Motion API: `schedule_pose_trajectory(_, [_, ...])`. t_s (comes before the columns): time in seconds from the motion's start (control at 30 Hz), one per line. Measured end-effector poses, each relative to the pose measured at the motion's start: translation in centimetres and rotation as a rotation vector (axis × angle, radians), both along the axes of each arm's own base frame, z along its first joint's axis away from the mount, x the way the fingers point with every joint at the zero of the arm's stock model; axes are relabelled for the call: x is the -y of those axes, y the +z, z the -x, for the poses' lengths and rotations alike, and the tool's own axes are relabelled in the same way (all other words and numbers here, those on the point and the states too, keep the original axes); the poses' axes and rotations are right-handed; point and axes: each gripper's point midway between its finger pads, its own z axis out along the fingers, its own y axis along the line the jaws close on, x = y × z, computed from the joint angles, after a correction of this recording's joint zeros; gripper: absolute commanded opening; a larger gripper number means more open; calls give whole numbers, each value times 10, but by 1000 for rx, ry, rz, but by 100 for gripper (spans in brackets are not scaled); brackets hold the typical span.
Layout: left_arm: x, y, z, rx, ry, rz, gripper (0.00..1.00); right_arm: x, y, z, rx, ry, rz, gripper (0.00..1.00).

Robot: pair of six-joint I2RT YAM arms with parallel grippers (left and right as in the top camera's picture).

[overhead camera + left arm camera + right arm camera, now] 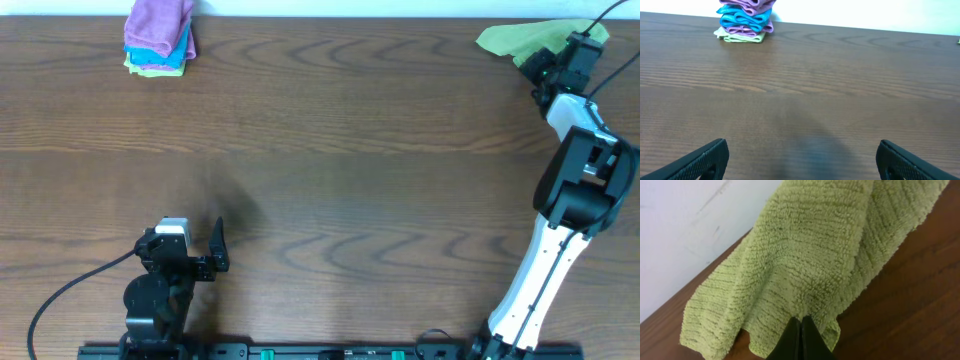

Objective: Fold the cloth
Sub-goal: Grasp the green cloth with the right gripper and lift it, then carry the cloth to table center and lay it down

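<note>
The light lime-green cloth (520, 40) lies crumpled at the table's far right edge. In the right wrist view it (810, 255) fills most of the frame, draped and lifted at its near edge. My right gripper (545, 65) is shut on the cloth's edge, its black fingertips (801, 322) pressed together with cloth pinched between them. My left gripper (205, 255) rests near the front left of the table, far from the cloth. Its jaws (802, 157) are wide open and empty over bare wood. No tag shows.
A stack of folded cloths, purple on blue on pale green (160, 35), sits at the far left edge; it also shows in the left wrist view (745, 20). A white wall runs behind the wooden table (330, 150). A black cable trails from the left arm.
</note>
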Motion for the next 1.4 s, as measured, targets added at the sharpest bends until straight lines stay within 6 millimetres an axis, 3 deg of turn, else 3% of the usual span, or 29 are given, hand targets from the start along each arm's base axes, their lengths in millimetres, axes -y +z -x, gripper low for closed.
schedule_pose_trajectory(0.3, [0, 0, 0, 0, 0, 0, 95, -6, 5, -4, 24, 30, -17, 1])
schedule_pose_trajectory(0.6, [0, 0, 0, 0, 0, 0, 95, -40, 59, -33, 131, 217, -53, 1])
schedule_pose_trajectory(0.67, [0, 0, 0, 0, 0, 0, 95, -59, 72, -39, 132, 281, -56, 1])
schedule_pose_trajectory(0.9, [0, 0, 0, 0, 0, 0, 95, -157, 103, -46, 84, 549, -24, 1])
schedule_pose_trajectory(1.03, [0, 0, 0, 0, 0, 0, 95, -204, 117, -36, 41, 670, 22, 1])
schedule_pose_trajectory(1.13, [0, 0, 0, 0, 0, 0, 95, -231, 138, -24, 21, 729, 66, 1])
schedule_pose_trajectory(1.27, [0, 0, 0, 0, 0, 1, 95, -255, 185, -1, 24, 789, 152, 1])
schedule_pose_trajectory(1.33, [0, 0, 0, 0, 0, 1, 95, -271, 231, 20, 56, 833, 214, 1])
schedule_pose_trajectory(1.4, [0, 0, 0, 0, 1, 2, 95, -281, 252, 34, 64, 857, 238, 1])
